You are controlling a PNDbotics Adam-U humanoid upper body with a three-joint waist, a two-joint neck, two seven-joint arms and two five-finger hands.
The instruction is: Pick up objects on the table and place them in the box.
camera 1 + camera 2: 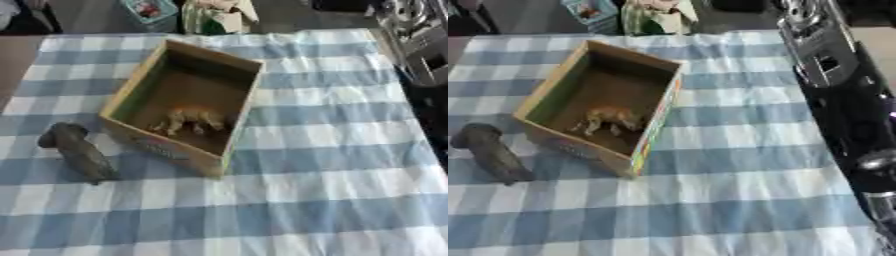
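Observation:
An open cardboard box (229, 60) stands at the middle left of the blue-and-white checked cloth. Inside it, on the floor near the front wall, lies a small orange-tan toy animal (190, 118). Just left of the box's left corner a dark grey elongated toy (77, 150) lies on the cloth, apart from the box. My right arm (833, 100), silver and black, runs along the right edge up to the far right corner. Its hand end (802, 12) is cut by the top edge and touches none of these things. My left hand shows in no view.
The checked cloth (332, 190) covers the table. Beyond the far edge stand a teal basket (147, 11) and a green-and-white packet (214, 17). Bare brown table (13, 60) shows at the far left.

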